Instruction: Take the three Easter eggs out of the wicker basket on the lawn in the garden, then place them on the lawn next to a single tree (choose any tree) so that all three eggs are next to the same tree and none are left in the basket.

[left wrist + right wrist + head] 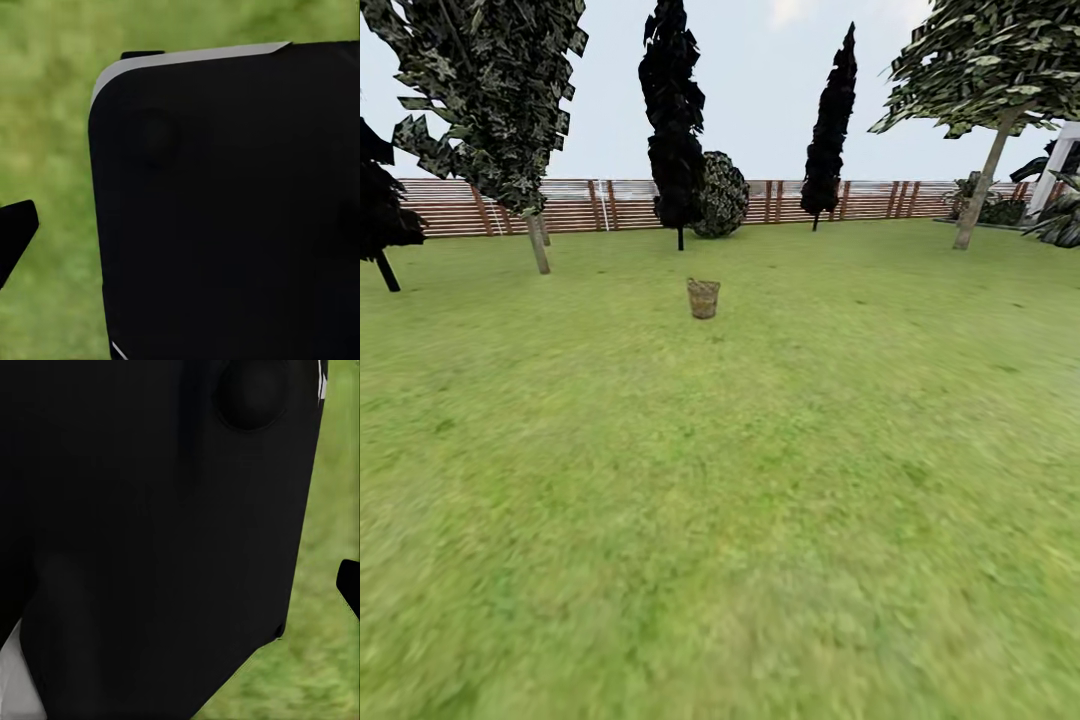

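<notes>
The wicker basket [703, 298] stands upright far ahead on the lawn [720, 500], small and tan. From this distance its inside is not visible, so the Easter eggs are hidden. A tree [978, 190] with a pale leaning trunk and broad crown stands at the far right. Another tree [537, 243] stands at the far left. In the left wrist view a dark fingertip [16, 234] pokes in beside a black robot panel [225, 210] over grass. The right wrist view shows a dark fingertip [349, 585] past a black panel [150, 525].
Two dark narrow conical trees [675, 140] [830, 130] and a round bush [722, 195] stand behind the basket before a slatted fence [590, 205]. Another dark tree [380, 215] is at the left edge. Open grass stretches from me to the basket.
</notes>
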Available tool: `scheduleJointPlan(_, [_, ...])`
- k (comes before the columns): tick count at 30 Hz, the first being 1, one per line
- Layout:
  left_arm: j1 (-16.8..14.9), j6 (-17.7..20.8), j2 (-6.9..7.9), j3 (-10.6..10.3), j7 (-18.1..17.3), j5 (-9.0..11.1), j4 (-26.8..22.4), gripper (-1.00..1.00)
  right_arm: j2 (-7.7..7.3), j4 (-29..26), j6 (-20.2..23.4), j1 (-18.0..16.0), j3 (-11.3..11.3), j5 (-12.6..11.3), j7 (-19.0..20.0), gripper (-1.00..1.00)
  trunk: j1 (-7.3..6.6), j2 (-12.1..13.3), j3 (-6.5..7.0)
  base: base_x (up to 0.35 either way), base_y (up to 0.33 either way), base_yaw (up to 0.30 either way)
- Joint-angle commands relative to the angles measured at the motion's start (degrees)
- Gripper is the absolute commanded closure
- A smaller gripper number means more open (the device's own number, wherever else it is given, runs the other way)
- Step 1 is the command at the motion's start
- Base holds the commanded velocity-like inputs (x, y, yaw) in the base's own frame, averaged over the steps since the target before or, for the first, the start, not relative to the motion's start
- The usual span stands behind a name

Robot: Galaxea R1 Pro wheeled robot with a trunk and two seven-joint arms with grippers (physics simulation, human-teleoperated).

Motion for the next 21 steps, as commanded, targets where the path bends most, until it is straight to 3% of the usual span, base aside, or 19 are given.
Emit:
scheduleJointPlan(1, [-0.02,-0.19,0.01,-0.07,-0.09,-0.08,0.03,-1.00,0.02,0.05,-0.20,-0.03,-0.04,0.06,0.01,-1.00,0.03,-0.02,-0.05,0.334,0.110,0.000])
scheduleJointPlan(21, [-0.03,-0.19,0.01,-0.07,-0.10,-0.12,0.07,-1.00,0.05,0.05,-0.20,-0.03,-0.04,0.07,0.01,-1.00,0.03,-0.02,-0.05,0.334,0.109,0.000])
